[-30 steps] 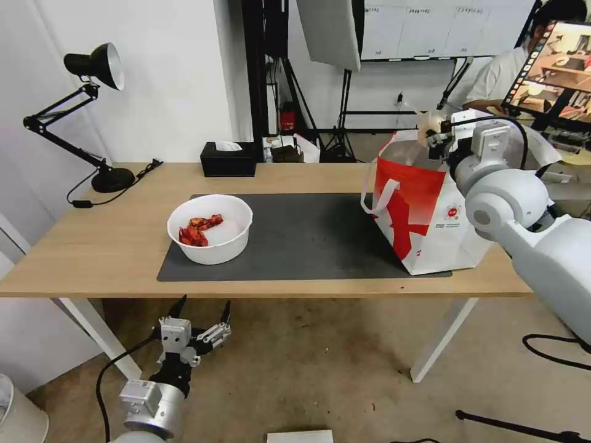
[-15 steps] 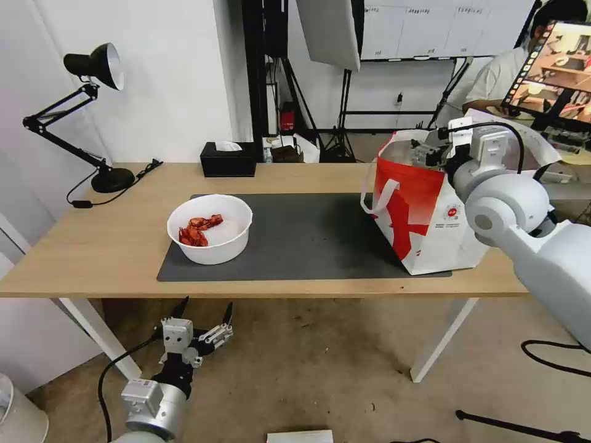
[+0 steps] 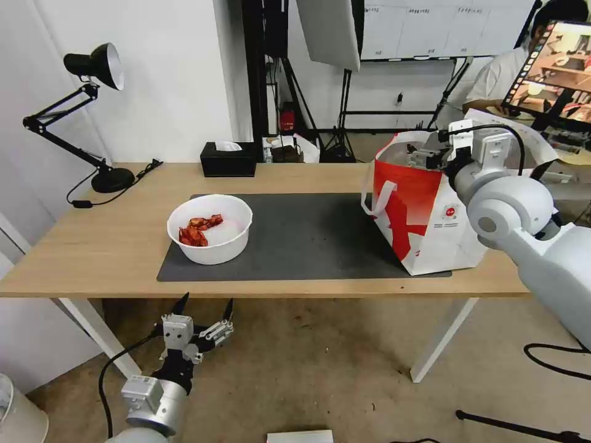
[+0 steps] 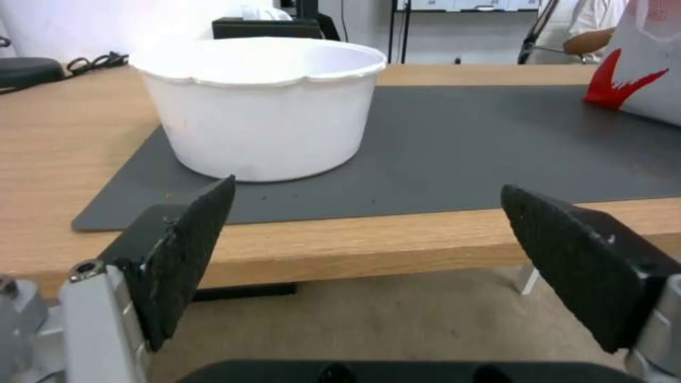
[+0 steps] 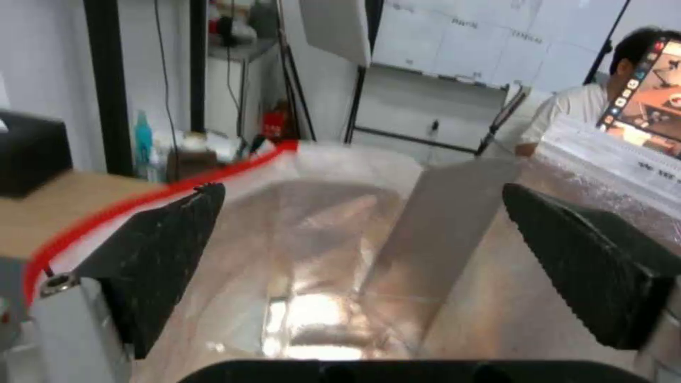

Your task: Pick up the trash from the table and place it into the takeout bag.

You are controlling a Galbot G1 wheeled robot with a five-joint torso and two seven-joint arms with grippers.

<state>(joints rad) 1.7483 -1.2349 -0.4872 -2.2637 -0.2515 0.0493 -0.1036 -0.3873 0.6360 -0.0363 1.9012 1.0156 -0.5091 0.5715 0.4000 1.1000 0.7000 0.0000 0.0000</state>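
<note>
Foil lining fills my right gripper's view, its jaws spread and empty over the bag, while the bowl of red scraps waits on the mat, my left gripper parked agape below the table.

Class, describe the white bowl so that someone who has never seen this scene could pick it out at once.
Start at the long light-wood table and find the large dark grey mat lying on it. Near the mat's left end stands a round white plastic bowl with a scalloped rim. Red shellfish scraps inside set it apart from the black tissue box and the boxy white and red takeout bag.
</note>
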